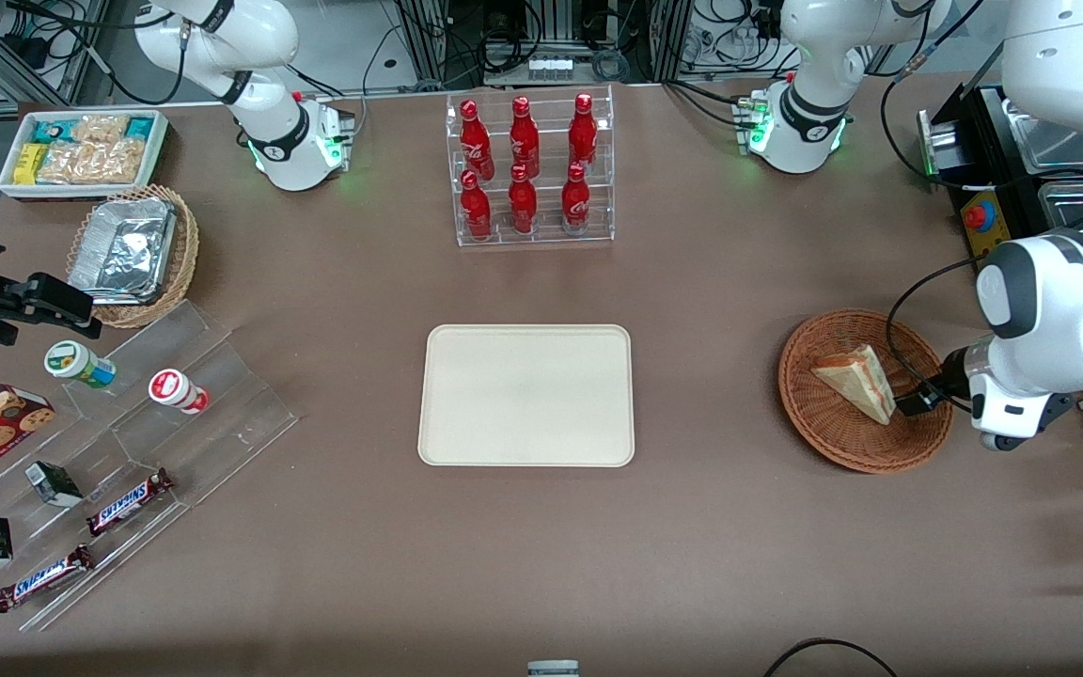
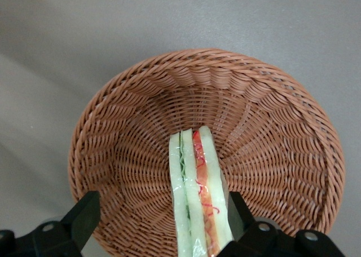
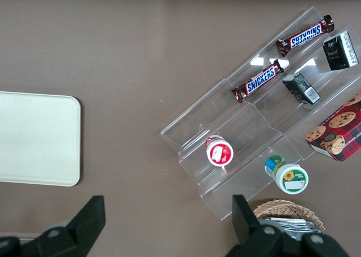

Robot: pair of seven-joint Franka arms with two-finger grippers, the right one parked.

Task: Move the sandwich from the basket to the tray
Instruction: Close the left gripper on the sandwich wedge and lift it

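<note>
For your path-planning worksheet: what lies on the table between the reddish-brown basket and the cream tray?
Front view: only bare table between basket and tray. The sandwich lies in the basket, with the gripper at it, open.

Front view looks down across the whole table; left wrist view sits close above the basket [image 2: 206, 150], which both share; the gripper [image 2: 161, 223] hangs at its rim.

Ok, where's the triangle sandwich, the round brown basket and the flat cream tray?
Triangular cream-bread sandwich [image 1: 856, 379]: front view, on its flat bread face.
Round reddish-brown wicker basket [image 2: 141, 99]: left wrist view, on its woven wall.
Flat cream rectangular tray [image 1: 527, 395]: front view, on its bare middle.
</note>
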